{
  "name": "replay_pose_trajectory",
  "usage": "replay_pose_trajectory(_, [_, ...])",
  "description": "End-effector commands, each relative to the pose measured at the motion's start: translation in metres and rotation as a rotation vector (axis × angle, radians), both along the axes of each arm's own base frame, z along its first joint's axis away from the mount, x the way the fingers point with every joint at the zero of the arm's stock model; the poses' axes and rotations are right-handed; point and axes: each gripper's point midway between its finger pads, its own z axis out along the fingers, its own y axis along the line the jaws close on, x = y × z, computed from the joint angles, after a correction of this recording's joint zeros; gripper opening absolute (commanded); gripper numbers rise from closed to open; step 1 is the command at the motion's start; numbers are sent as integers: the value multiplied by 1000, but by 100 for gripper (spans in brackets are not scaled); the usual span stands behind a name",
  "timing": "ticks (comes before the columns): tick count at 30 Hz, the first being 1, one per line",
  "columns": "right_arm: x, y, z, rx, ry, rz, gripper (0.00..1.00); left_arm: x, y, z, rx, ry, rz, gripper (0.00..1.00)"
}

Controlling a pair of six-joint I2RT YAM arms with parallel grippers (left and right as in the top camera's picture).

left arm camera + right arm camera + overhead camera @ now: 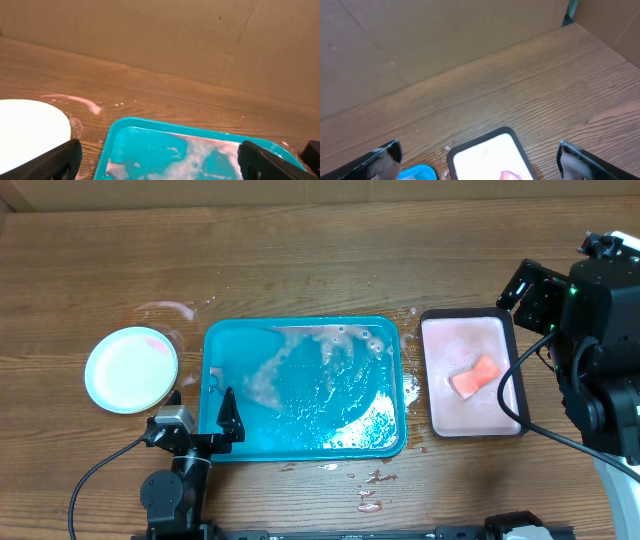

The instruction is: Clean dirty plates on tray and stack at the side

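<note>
The teal tray (213, 350) lies mid-table, holding no plates, only pinkish foam and water. It also shows in the left wrist view (116, 131), and its corner shows in the right wrist view (417, 173). A pale blue plate (131, 368) with a faint pink smear sits on the table left of the tray, and looks white in the left wrist view (30, 122). No yellow-green plates show; I cannot tell if any lie under it. My left gripper (200, 416) (160, 167) is open and empty over the tray's front left corner. My right gripper (528, 292) (480, 167) is open and empty above the pink tray.
A black-rimmed pink tray (431, 395) (470, 150) stands right of the teal tray, with an orange sponge (475, 376) (509, 175) in it. Pink splashes lie on the wood by the plate (170, 308) and in front of the teal tray (368, 490). A cardboard wall (200, 35) rises behind.
</note>
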Motion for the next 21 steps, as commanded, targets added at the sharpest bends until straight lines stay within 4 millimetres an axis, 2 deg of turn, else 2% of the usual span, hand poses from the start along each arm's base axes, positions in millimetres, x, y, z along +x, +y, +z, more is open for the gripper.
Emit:
replay_pose_trajectory(1, [-10,0,19,9,-62,7,100,0,1,-1,-19,0,12,100])
replay_pose_trajectory(6, [-39,-4,43,21,-144,6,100,0,1,-1,-19,0,12,100])
replay_pose_trajectory(13, [-107,-6,82,76,-327,59,100,0,1,-1,-19,0,12,100])
replay_pose_trajectory(18, [-151,-12,82,126,-431,49,100,0,1,-1,-19,0,12,100])
replay_pose_trajectory(21, [-169,-15,76,145,-494,48,100,0,1,-1,-19,0,12,100])
